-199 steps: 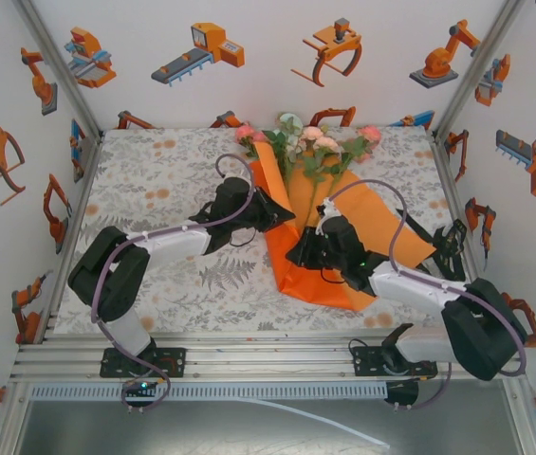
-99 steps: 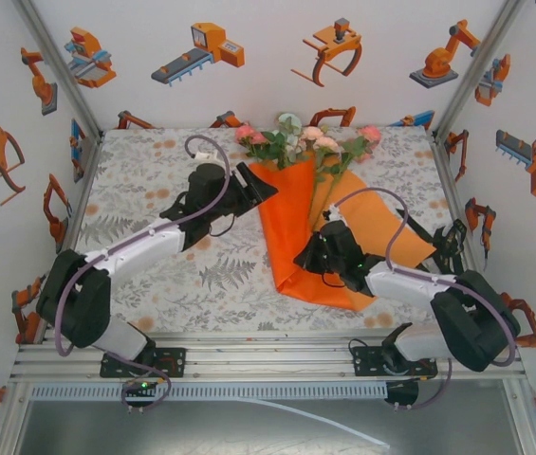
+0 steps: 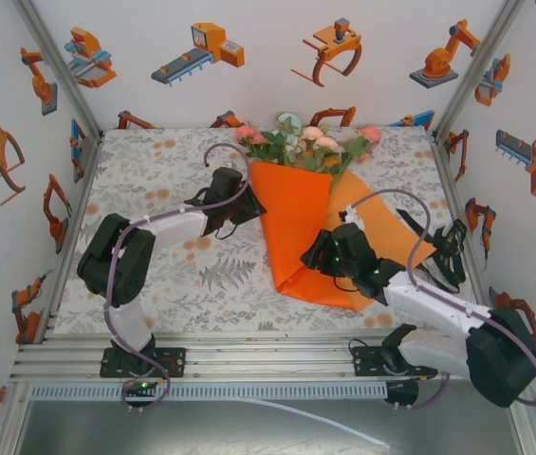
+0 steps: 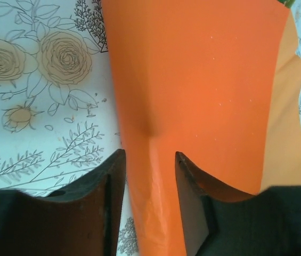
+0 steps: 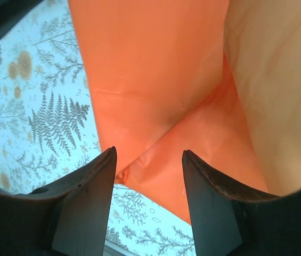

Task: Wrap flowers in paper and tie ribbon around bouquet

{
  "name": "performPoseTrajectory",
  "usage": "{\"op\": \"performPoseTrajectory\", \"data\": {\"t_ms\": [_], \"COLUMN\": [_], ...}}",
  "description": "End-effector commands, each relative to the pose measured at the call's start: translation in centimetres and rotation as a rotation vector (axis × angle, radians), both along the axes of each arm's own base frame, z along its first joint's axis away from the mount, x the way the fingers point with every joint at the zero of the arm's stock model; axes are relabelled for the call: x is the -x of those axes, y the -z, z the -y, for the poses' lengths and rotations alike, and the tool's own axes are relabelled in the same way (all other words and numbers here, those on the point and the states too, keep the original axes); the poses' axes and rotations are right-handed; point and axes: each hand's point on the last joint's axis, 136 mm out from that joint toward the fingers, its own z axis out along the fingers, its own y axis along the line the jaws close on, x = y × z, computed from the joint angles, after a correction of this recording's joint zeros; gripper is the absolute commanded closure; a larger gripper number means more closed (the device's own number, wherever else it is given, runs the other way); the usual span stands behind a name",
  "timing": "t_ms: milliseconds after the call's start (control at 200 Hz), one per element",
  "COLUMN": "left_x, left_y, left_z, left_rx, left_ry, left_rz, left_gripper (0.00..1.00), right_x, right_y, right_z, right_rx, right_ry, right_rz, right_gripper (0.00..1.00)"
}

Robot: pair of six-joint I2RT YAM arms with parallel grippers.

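toward the far edge of the table, the paper lies folded as a cone over the flowers, with the left gripper at its left fold and the right gripper at its near tip, both with jaws apart and holding nothing, seemingly poised to pin the wrap.

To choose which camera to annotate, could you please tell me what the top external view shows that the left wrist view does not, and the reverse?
The top external view gives the flowers fanning out beyond the folded paper's far end, with the left gripper at its left edge and the right gripper by its near tip. The left wrist view gives a small dent in the paper between its parted fingers, and the tablecloth rose print up close. Both share the orange paper.
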Motion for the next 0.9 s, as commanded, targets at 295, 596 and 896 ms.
{"op": "performPoseTrajectory", "data": {"t_ms": [295, 596, 896], "left_x": [-1.8, -5.5, -11.2], "left_y": [0.2, 1.0, 3.7], "left_z": [0.8, -0.2, -3.0], "left_rx": [0.004, -0.002, 0.014], "left_ry": [0.011, -0.027, -0.103], "left_rz": [-0.001, 0.0, -0.046], "left_gripper": [0.69, 0.71, 0.76], "right_x": [0.1, -2.6, -1.2], "right_y": [-6.7, 0.3, 4.1], "right_z": [-5.1, -9.9, -8.5], "right_rx": [-0.163, -0.064, -0.023], "right_ry": [-0.253, -0.345, -0.322], "right_rz": [0.174, -0.001, -0.093], "right_gripper": [0.68, 0.71, 0.73]}}
